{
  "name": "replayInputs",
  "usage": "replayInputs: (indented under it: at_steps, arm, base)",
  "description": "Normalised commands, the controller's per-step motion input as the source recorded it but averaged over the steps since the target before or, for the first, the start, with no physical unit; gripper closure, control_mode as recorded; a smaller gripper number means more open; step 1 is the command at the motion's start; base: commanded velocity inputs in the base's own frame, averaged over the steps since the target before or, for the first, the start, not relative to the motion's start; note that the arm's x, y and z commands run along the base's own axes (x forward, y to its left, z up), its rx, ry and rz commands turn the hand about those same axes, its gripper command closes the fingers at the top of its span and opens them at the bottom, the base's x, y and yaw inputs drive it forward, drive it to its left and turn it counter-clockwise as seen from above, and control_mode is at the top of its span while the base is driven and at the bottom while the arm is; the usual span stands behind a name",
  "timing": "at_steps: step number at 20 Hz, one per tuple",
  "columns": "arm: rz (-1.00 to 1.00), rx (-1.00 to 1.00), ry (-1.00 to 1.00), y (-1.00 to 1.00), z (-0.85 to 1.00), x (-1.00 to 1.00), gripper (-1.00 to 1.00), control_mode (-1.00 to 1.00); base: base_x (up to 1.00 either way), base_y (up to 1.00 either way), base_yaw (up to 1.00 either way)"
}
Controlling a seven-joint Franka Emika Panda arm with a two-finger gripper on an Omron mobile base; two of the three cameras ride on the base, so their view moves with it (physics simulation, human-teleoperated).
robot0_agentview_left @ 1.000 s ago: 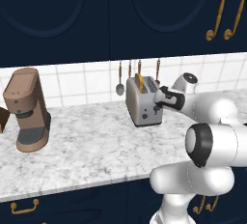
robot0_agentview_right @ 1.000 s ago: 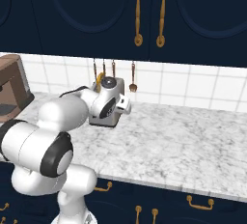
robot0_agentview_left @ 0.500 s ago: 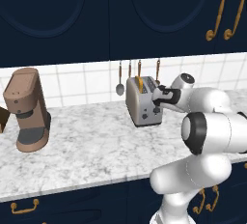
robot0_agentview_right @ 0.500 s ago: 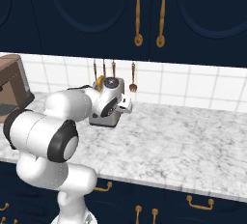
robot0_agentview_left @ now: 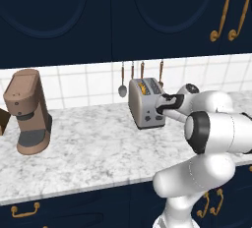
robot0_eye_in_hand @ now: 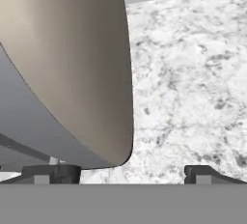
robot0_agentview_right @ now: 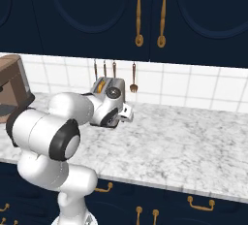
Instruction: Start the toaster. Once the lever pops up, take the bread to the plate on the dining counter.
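Bread (robot0_agentview_left: 142,88) visible in toaster (robot0_agentview_left: 145,103) slot; claw (robot0_agentview_left: 161,105) open beside.

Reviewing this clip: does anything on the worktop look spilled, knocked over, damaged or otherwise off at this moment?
Nothing stands out. The toaster stands upright on the marble worktop with bread in a slot, the coffee machine is upright, utensils hang straight, and the open end effector sits at the toaster's side.

We see the toaster (robot0_agentview_left: 145,103) on the table (robot0_agentview_left: 93,148) against the tiled wall, the coffee machine (robot0_agentview_left: 28,110) well to its left, and our gripper (robot0_agentview_left: 162,105) at its right side.
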Motion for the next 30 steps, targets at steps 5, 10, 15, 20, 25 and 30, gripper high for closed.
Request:
replayInputs:
  at_steps: [5,10,15,20,25,30]
  arm:
    - [-0.03,0.01,-0.14,0.0,-0.14,-0.42,-1.0,-1.0]
    - [-0.06,0.01,-0.19,-0.01,0.99,-0.58,-1.0,-1.0]
    - [-0.01,0.0,-0.02,0.13,1.0,-0.21,-1.0,-1.0]
    - [0.0,0.0,0.0,0.5,1.0,-0.36,-1.0,-1.0]
    - [0.0,-0.06,-0.01,0.66,0.8,-0.4,-1.0,-1.0]
    - [0.0,-0.07,-0.01,0.43,0.56,-0.08,-1.0,-1.0]
  base:
    - [0.0,0.0,0.0]
    - [0.0,0.0,0.0]
    - [0.0,0.0,0.0]
    - [0.0,0.0,0.0]
    - [0.0,0.0,0.0]
    - [0.0,0.0,0.0]
